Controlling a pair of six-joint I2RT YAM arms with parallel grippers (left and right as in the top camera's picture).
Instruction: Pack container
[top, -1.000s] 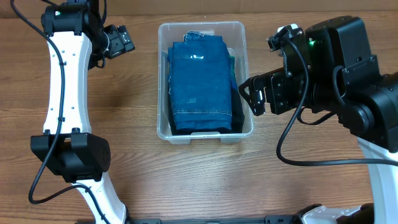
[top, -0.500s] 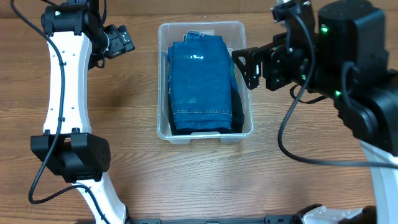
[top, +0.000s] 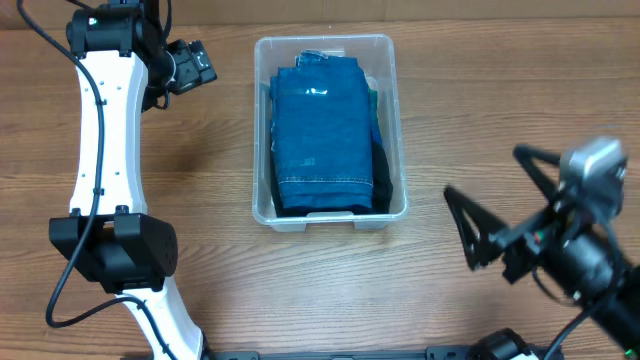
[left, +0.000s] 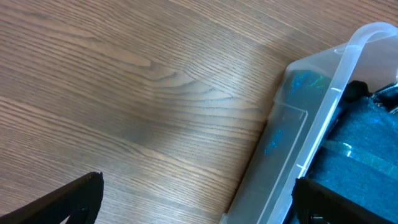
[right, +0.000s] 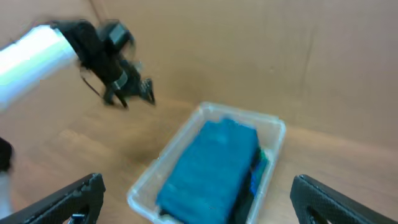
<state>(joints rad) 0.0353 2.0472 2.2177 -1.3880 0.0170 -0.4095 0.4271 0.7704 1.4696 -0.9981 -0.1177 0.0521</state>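
The clear container (top: 262, 120) stands mid-table, filled with folded blue jeans (top: 322, 130) over dark clothes. My left gripper (top: 195, 65) is open and empty, just beyond the container's far left corner. In the left wrist view its jaws (left: 199, 208) straddle bare wood and the container's rim (left: 348, 56), with the jeans (left: 367, 143) to the right. My right gripper (top: 485, 205) is open and empty, raised at the front right, apart from the container. In the right wrist view its jaws (right: 199, 202) frame the container (right: 273, 134) and jeans (right: 211, 168) from a distance.
The table is bare wood (top: 200, 250) around the container. The left arm's white links (top: 100, 130) run down the left side. A brown cardboard wall (right: 280, 56) stands behind the table. The left arm (right: 118, 74) shows blurred in the right wrist view.
My right arm has swung from the container's right rim to the front right, away from it and tilted up. The left arm and container have not moved.
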